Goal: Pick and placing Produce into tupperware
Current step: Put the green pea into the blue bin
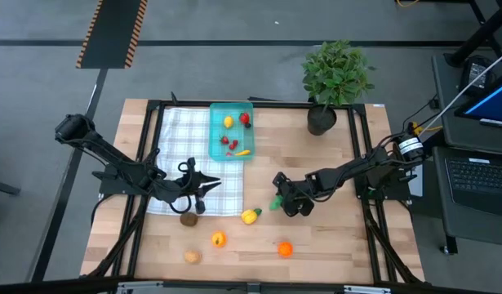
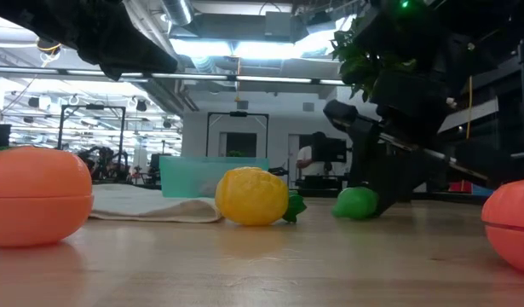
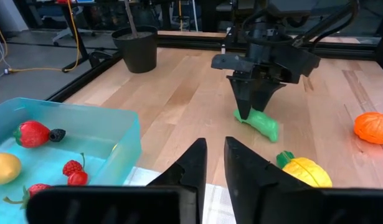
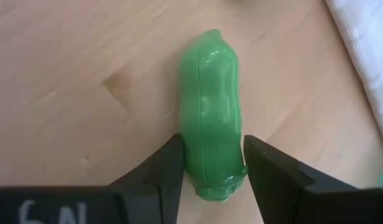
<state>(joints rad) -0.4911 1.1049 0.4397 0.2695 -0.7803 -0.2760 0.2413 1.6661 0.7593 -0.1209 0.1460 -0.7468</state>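
The green pod-shaped piece (image 4: 210, 106) lies flat on the bare wood right of the white checked cloth (image 1: 181, 139). My right gripper (image 1: 281, 198) points down over one end of it. My left gripper (image 1: 210, 184) hovers over the cloth's near right corner, its fingers almost together (image 3: 215, 154) and holding nothing. The teal tupperware (image 1: 215, 135) sits on the cloth's far right part and holds red and yellow pieces. Near the table's front lie a yellow piece (image 1: 250, 216), two orange pieces (image 1: 219, 239) (image 1: 285, 249) and two brown pieces (image 1: 188, 219) (image 1: 192, 256). My right gripper has the green pod between its two part-open fingers (image 4: 169, 168), not yet gripped, near one end (image 4: 210, 177), and the fingers lie across it. It comes from above, pointing down (image 3: 249, 112). The pod lies flat on the wood, its long free end (image 4: 207, 50) stretching away from the fingers.
A potted green plant (image 1: 332, 82) stands at the far right corner of the table. A dark metal frame (image 1: 153, 114) runs along the table's edges. Bare wood lies between the tupperware and the plant.
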